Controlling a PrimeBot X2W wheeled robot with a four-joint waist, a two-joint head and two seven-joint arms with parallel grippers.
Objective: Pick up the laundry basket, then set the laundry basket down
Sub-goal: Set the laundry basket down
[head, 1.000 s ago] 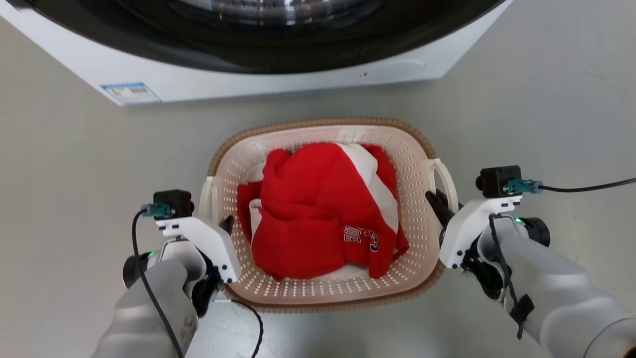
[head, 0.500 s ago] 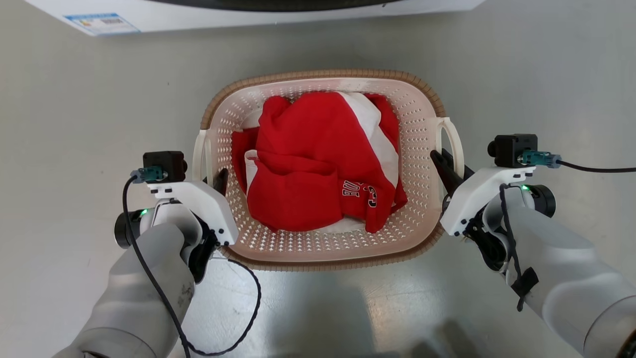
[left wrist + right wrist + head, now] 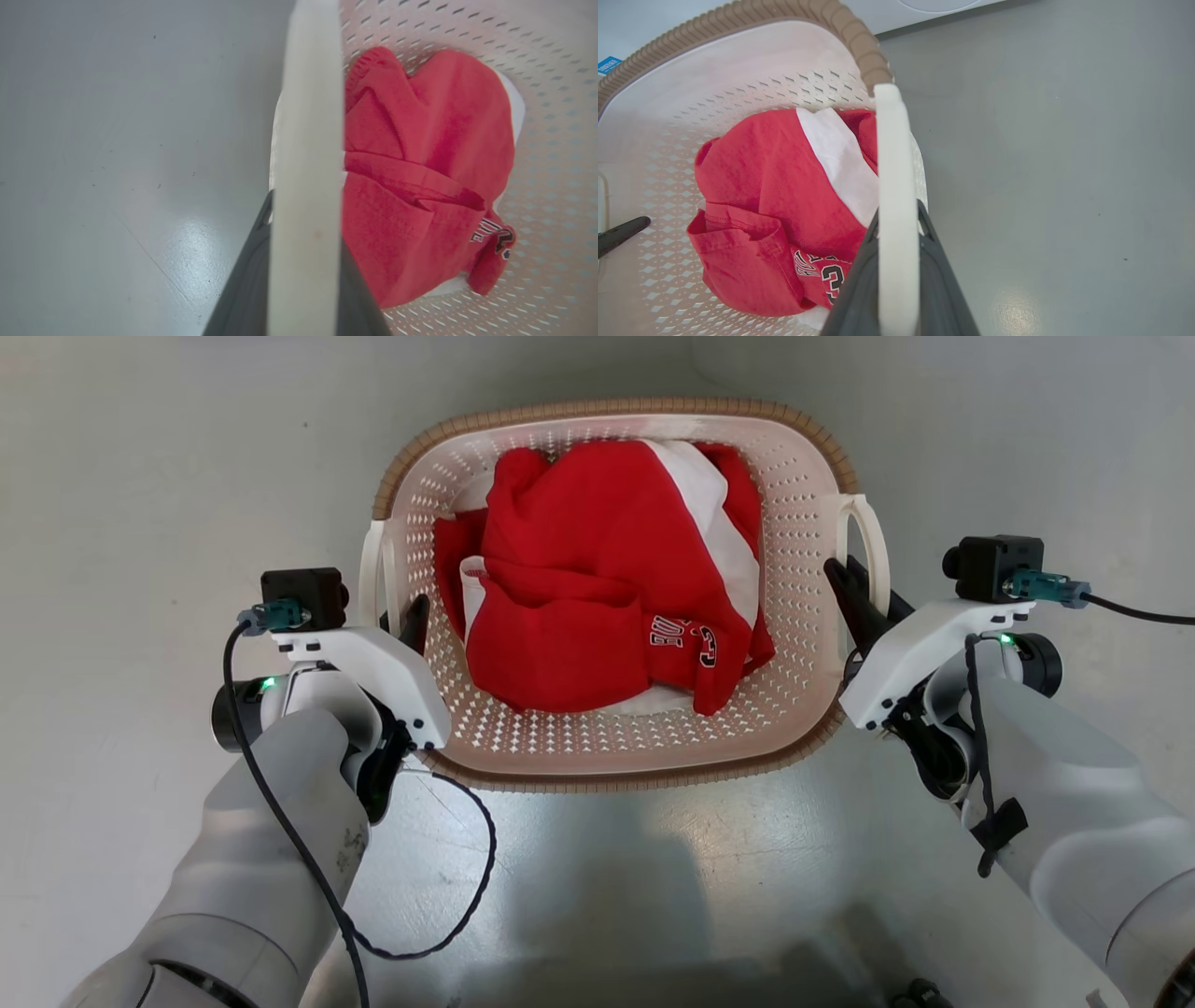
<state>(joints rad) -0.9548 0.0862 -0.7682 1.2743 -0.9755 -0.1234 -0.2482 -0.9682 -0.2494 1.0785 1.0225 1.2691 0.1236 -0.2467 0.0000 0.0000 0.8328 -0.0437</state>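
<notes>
The cream perforated plastic laundry basket [image 3: 607,408], upper centre, holds crumpled red cloth [image 3: 579,579]. The left pincer [image 3: 408,621] and right pincer [image 3: 851,586] each clamp a white loop handle [image 3: 873,537].

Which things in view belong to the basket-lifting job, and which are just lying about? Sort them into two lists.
Job: laundry basket; left gripper, shut on the left handle; right gripper, shut on the right handle.

Just there: red and white garment inside the basket; grey floor; washing machine.
</notes>
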